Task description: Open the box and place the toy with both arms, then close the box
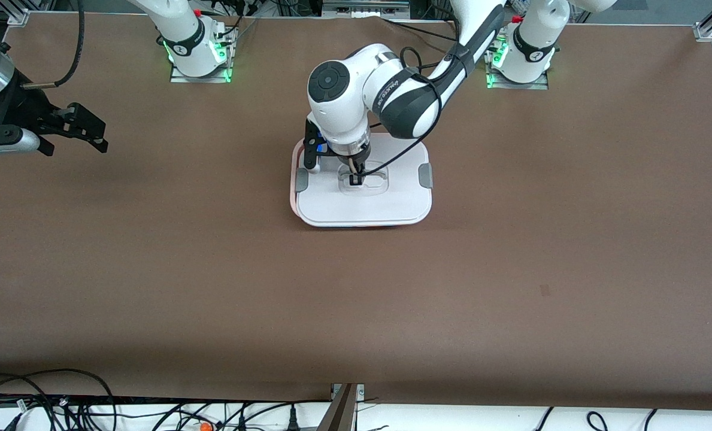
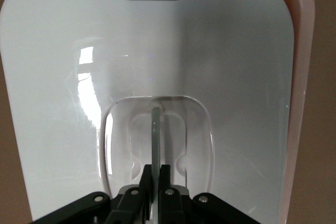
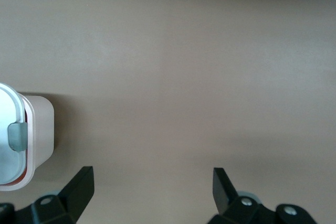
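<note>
The box point(image 1: 361, 206) sits mid-table with its white lid on and grey clips point(image 1: 426, 175) at both ends. My left gripper point(image 1: 356, 178) reaches down into the clear recessed handle point(image 1: 364, 181) at the lid's centre. In the left wrist view my left gripper point(image 2: 157, 174) is shut on the thin handle bar point(image 2: 156, 140). My right gripper point(image 1: 95, 133) is open and empty, hanging over bare table toward the right arm's end; in its wrist view the right gripper point(image 3: 152, 182) shows wide-spread fingers, with the box point(image 3: 39, 124) at the edge. The toy is out of view.
The brown table point(image 1: 356, 299) spreads round the box. Both arm bases point(image 1: 197, 54) stand at the table's edge farthest from the front camera. Cables point(image 1: 62, 407) lie below the edge nearest to it.
</note>
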`<state>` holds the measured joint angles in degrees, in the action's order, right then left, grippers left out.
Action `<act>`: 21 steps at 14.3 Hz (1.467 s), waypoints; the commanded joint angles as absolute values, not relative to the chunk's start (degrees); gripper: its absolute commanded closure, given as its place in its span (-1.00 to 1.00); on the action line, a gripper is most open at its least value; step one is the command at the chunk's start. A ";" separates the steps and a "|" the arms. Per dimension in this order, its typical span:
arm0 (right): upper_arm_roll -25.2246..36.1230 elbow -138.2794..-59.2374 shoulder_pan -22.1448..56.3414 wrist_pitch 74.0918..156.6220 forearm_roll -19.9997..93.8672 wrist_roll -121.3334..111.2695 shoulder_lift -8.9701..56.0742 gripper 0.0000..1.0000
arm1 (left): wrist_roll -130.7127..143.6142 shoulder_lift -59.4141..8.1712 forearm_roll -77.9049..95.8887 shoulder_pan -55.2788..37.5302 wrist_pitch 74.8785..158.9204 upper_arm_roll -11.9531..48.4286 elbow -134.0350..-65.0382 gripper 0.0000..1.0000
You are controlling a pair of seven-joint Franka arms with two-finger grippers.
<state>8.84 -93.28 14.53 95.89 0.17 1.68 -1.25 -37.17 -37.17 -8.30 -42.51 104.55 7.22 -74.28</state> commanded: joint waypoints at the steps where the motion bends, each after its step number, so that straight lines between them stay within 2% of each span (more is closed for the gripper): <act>1: 8.61 -92.28 14.33 94.75 0.09 1.14 -0.88 -1.00 | -37.00 -36.48 -5.80 -42.98 106.79 7.56 -73.30 1.00; 15: 8.61 -92.20 14.15 94.39 0.09 1.14 -0.53 -1.00 | -39.20 -34.72 -0.53 -40.34 108.02 7.56 -72.25 1.00; 21: 8.61 -92.20 14.15 94.39 0.09 1.14 -0.53 -1.00 | -39.46 -35.07 -0.26 -41.22 108.19 7.56 -74.62 1.00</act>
<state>8.84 -93.28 14.50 95.29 0.17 1.68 -0.89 -37.72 -35.78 -1.49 -41.12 107.96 7.62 -73.45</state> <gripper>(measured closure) 0.000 0.930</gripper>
